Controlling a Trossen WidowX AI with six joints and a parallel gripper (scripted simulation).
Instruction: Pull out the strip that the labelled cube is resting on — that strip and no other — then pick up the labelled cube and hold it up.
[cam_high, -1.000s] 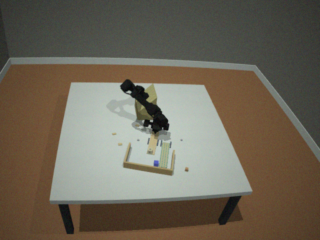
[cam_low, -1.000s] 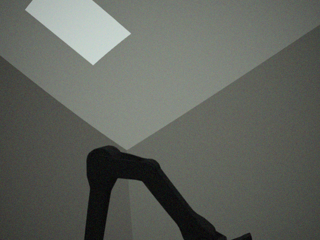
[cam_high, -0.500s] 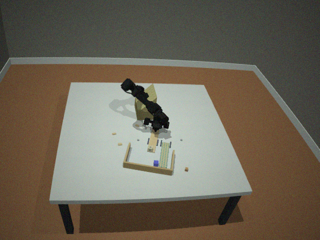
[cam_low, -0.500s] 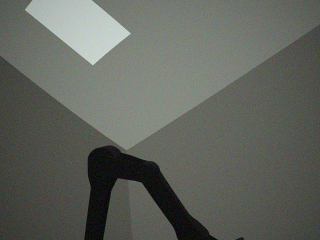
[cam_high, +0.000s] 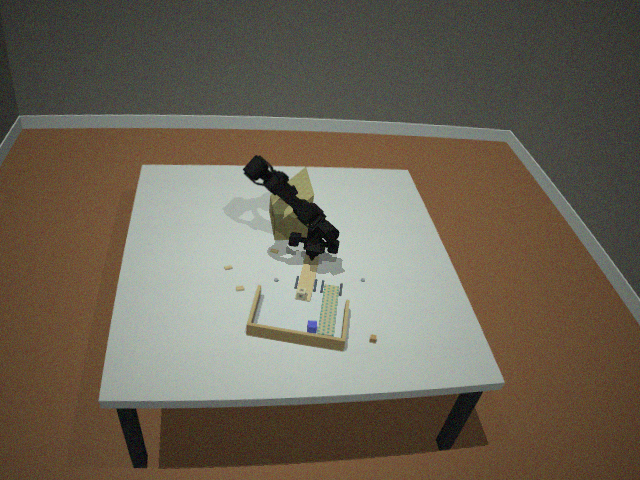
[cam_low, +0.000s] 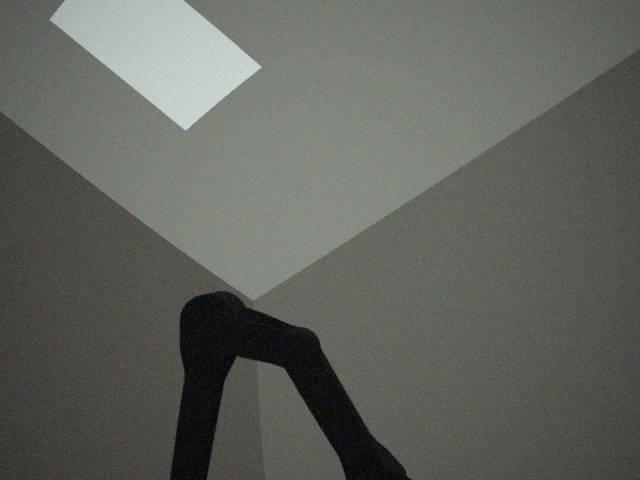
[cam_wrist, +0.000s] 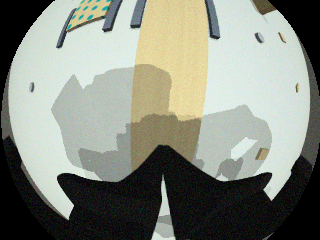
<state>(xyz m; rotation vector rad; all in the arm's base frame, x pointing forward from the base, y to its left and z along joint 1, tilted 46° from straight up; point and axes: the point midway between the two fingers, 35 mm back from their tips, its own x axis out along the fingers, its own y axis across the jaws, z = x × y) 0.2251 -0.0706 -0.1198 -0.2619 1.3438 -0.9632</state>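
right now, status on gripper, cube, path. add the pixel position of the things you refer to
gripper (cam_high: 312, 256) (cam_wrist: 163, 150) shut, tips at plain strip (cam_high: 308, 273) (cam_wrist: 172, 60); labelled cube (cam_high: 301, 294) on strip's far end; rails (cam_high: 296, 282) (cam_wrist: 213, 20) alongside, nothing seen blocking

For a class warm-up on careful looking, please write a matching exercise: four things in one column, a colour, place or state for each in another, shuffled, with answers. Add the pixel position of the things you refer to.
Things:
1. Labelled cube (cam_high: 301, 295)
2. Cube beside the wooden wall (cam_high: 312, 326)
3. Pincer (cam_high: 312, 256) (cam_wrist: 163, 150)
4. Patterned strip (cam_high: 329, 310) (cam_wrist: 92, 12)

Descriptions:
A. Closed
B. Green-dotted
C. On the plain strip (cam_high: 308, 276) (cam_wrist: 172, 75)
D. Solid blue

Pairs: 1-C, 2-D, 3-A, 4-B
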